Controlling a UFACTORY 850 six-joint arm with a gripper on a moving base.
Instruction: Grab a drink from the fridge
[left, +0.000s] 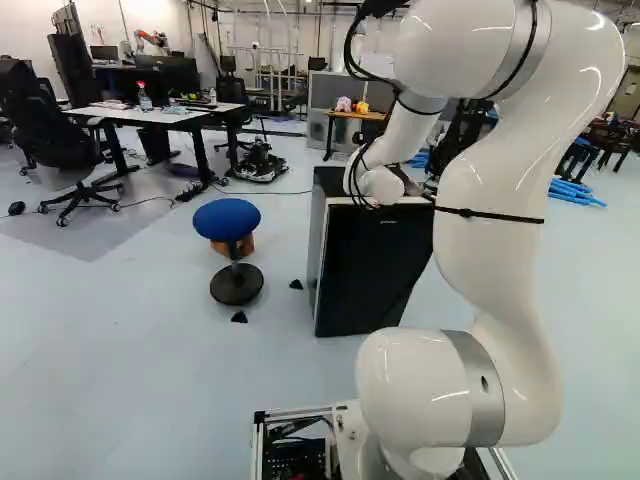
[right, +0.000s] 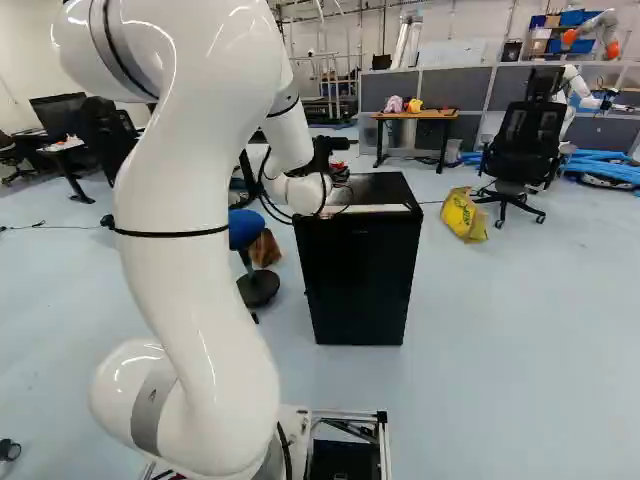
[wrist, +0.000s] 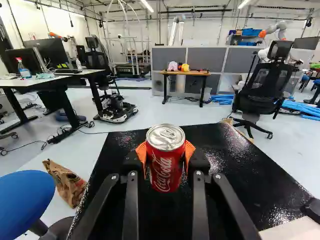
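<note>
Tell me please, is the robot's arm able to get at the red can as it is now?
Yes, it seems so: both orange pads of the gripper touch the can, with nothing visible in the way.

In your left base view, the stool (left: 227, 219) stands left of the fridge (left: 370, 270), with a bottle (left: 145, 97) on the table (left: 100, 113) behind. In your right base view, a sack (right: 464, 214) lies between the fridge and a chair (right: 525, 140); another table (right: 430, 115) stands behind.
</note>
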